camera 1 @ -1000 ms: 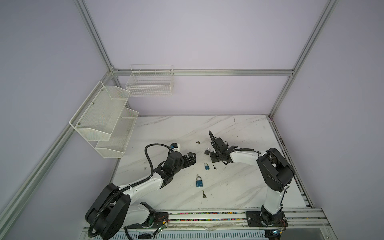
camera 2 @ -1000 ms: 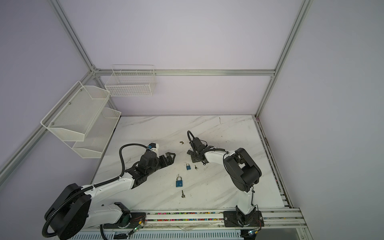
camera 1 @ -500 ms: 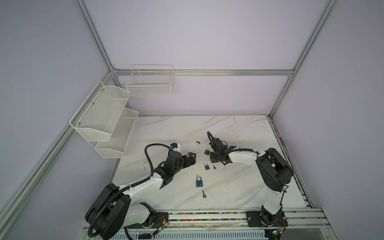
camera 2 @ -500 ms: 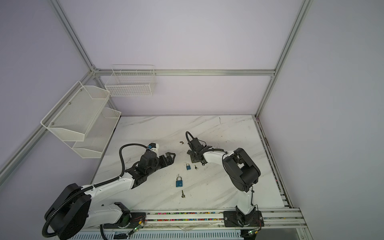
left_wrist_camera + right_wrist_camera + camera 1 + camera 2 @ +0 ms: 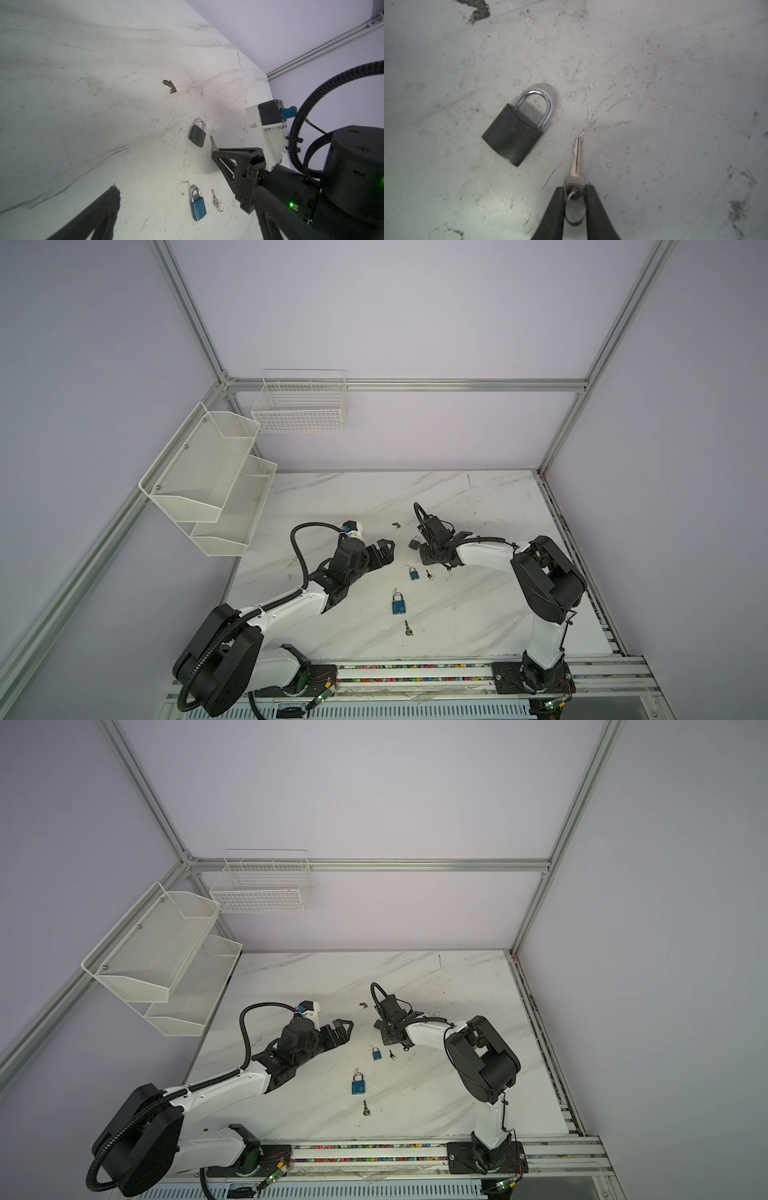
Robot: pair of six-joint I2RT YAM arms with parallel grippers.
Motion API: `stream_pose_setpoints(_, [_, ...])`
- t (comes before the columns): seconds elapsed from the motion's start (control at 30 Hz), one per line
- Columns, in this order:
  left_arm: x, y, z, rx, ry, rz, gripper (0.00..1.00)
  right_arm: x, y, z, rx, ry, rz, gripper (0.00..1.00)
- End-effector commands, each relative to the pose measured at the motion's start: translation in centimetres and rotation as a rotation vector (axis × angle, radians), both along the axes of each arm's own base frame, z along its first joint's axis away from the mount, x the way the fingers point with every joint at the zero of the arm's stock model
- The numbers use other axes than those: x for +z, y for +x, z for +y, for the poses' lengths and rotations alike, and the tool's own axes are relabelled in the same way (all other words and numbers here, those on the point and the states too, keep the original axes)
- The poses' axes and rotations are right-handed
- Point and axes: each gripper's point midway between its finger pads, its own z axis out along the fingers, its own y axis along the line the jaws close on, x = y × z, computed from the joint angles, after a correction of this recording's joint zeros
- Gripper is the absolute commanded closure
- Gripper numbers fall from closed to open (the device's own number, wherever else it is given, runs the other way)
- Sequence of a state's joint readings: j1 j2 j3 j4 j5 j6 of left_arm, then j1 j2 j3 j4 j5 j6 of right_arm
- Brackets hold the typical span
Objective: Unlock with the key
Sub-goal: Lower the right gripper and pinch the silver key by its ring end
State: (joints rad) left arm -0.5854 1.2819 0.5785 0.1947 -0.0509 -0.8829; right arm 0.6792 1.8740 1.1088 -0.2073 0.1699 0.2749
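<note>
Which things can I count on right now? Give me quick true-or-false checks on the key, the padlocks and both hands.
1. The right hand has its fingers on both sides of the silver key, at its head. True.
2. The silver key is inserted in the black padlock. False: its tip lies on the table beside the padlock, apart from it.
3. The left hand is open and holds nothing. True.
4. The black padlock is the only padlock on the table. False: a small blue padlock and a larger blue padlock also lie there.
</note>
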Motion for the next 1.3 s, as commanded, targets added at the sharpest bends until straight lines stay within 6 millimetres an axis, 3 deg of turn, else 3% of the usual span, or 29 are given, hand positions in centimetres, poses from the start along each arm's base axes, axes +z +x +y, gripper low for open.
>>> stream_pose_setpoints(0.0, [4.7,1.6,-1.7,-0.015,-0.089,-0.088,0.00,-1.0,-0.8,-0.9,0.001,-0.041,0.044,0.82])
stream_pose_setpoints(0.53, [4.8,1.6,-1.9,-0.017,-0.096,-0.089,0.00,-0.7,-0.6,-1.0,0.027,0.001,0.053,0.90])
stream_pose_setpoints(0.93, [5.7,1.3,-2.0,-0.022,-0.125,-0.099,0.00,0.8,-0.7,-1.2,0.050,0.010,0.016,0.99])
stream_pose_setpoints(1.1, [6.5,1.1,-2.0,-0.027,-0.147,-0.111,0.00,2.1,-1.1,-0.8,0.069,0.061,0.004,1.00])
stream_pose_setpoints(1.27, [7.8,1.0,-2.4,-0.047,-0.176,-0.133,0.00,4.8,-1.7,0.1,0.108,0.147,-0.027,1.00])
